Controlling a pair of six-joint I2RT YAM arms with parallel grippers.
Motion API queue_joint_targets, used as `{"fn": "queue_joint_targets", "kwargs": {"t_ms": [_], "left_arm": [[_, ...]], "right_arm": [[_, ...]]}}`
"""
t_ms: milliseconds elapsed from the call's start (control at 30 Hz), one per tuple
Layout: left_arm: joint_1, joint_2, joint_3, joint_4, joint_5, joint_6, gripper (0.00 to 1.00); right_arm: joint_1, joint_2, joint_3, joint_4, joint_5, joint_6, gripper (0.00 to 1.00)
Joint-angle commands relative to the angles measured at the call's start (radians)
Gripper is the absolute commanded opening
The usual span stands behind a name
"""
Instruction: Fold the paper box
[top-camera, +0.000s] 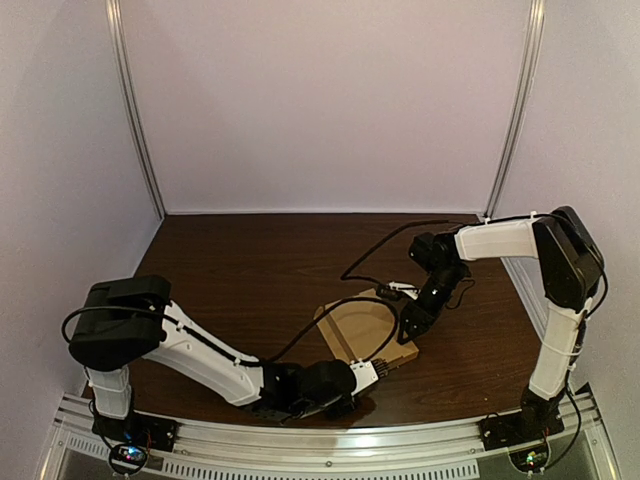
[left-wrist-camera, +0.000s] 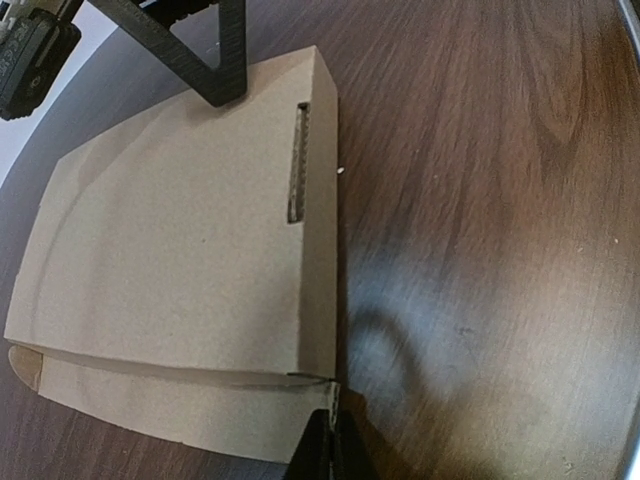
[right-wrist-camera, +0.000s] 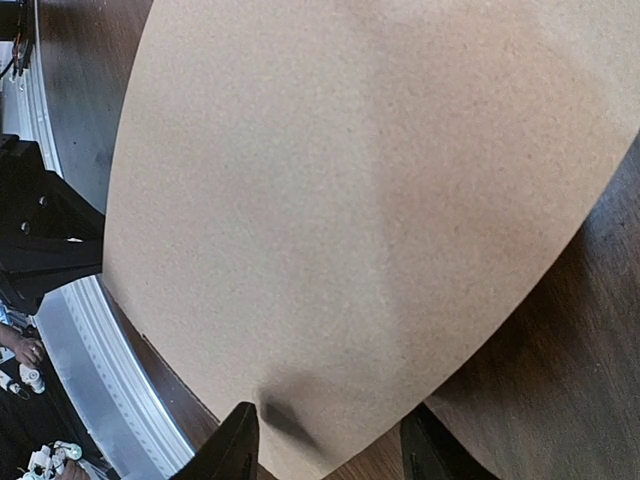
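Here, matte brown paper box, curved creases, woodgrain table.

We see the partly folded paper box lying on the dark wooden table, right of centre. The left gripper reaches in low along the near edge to the box's near corner. The right gripper comes down against its right edge; we cannot make out their jaws.

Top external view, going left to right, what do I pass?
In order: left arm's elbow joint → paper box → right hand, at the box's right edge → right arm's upright link. The left hand overlaps the box, so it is left out.
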Motion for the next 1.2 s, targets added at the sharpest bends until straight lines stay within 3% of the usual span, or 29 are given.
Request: {"fn": "queue_joint_targets", "kwargs": {"t_ms": [0,367,700,1167], "left_arm": [[0.013,-0.021,-0.024,0.041,0.008,-0.004,0.03],[0.097,-0.072,-0.158,0.225,0.199,-0.044,0.02],[0.118,-0.057,-0.171,0.264,0.223,-0.031,0.01],[0.146,-0.051,-0.105,0.162,0.254,-0.036,0.01]], "right_arm": [[-0.004,0.018,-0.003,-0.010,0.002,-0.003,0.49],[-0.009,0.033,-0.006,-0.007,0.007,-0.006,0.48],[-0.010,0.067,0.003,-0.012,0.003,-0.012,0.45],[0.007,0.043,0.003,-0.010,0.005,-0.031,0.43]]}}
